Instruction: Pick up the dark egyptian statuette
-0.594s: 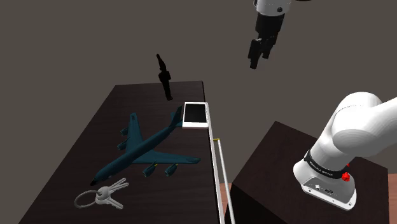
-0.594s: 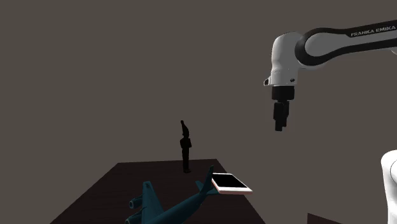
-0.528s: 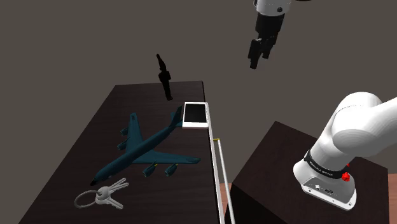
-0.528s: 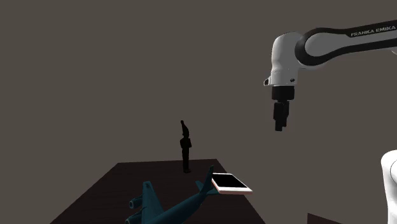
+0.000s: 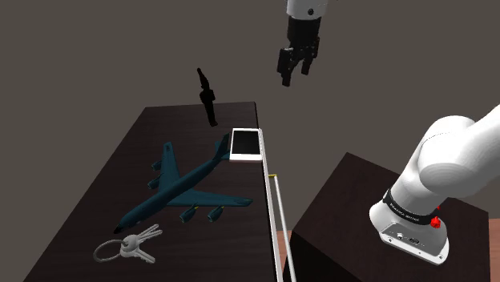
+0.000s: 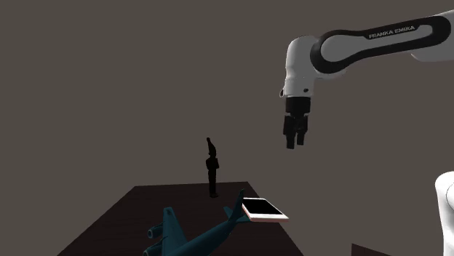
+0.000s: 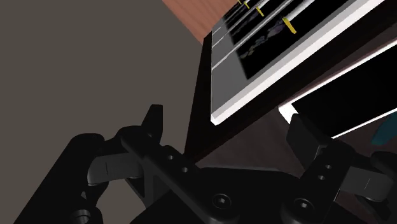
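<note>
- The black gripper is hanging high in the air with its fingers spread apart. In the wrist view the gripper is holding nothing between them.
- The dark Egyptian statuette is standing upright at the far end of the dark table. It is untouched, and the gripper is sitting at roughly 2 o'clock from it in the shoulder view, well apart.
- From the second exterior view the statuette is showing as a slim black figure. There the gripper is hovering to the right of its head, with its fingertips about level with it.
- A white-edged smartphone is lying just beside the statuette, at about 5 o'clock from it. A dark teal model airplane is stretching across the middle of the table, with a bunch of keys at 7 o'clock from the plane.
- So I'm judging this as early going: no contact, no grasp, no lift.
- What's remaining is nearly everything: travelling across over the statuette, descending around it, closing, and raising it without knocking over that tall, narrow figure.
</note>
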Robot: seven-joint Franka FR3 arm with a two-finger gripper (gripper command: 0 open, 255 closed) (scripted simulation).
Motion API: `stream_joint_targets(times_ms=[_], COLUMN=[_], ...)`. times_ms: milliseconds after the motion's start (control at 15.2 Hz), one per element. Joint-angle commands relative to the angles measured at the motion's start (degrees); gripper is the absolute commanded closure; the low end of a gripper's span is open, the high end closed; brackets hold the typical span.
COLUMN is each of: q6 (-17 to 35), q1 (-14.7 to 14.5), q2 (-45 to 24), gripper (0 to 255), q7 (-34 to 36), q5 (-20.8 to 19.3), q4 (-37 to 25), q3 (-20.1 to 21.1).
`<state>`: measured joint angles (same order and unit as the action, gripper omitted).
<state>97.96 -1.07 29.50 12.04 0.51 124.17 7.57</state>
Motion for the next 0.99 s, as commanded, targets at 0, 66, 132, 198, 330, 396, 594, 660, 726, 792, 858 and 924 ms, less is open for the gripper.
stream_joint_targets(times_ms=[0,66,132,198,330,396,594,660,726,792,858,924], q6=[0.7,1.0,1.2,1.4,1.6,1.7,1.4,1.2,0.8,0.5,0.0,-0.6], q1=[-0.1,-0.2,-0.2,-0.3,-0.4,-0.5,-0.9,-1.1,-1.4,-1.7,-2.0,-2.4], q2=[-4.0,-6.0,-7.9,-9.9,-13.9,-16.0,-22.3,-24.5,-26.7,-29.0,-31.3,-33.7], gripper=[0,0,0,0,0,0,0,0,0,0,0,0], q7=[2.2,3.3,4.4,5.5,7.6,8.7,12.0,13.1,14.2,15.2,16.3,17.3], q5=[0.6,0.8,0.9,1.0,1.0,0.9,0.3,0.0,-0.3,-0.7,-1.2,-1.7], q4=[-3.6,-5.4,-7.2,-9.2,-13.3,-15.4,-22.5,-25.0,-27.7,-30.5,-33.4,-36.5], q3=[1.3,1.9,2.5,3.0,4.1,4.6,6.1,6.5,6.9,7.3,7.6,8.0])
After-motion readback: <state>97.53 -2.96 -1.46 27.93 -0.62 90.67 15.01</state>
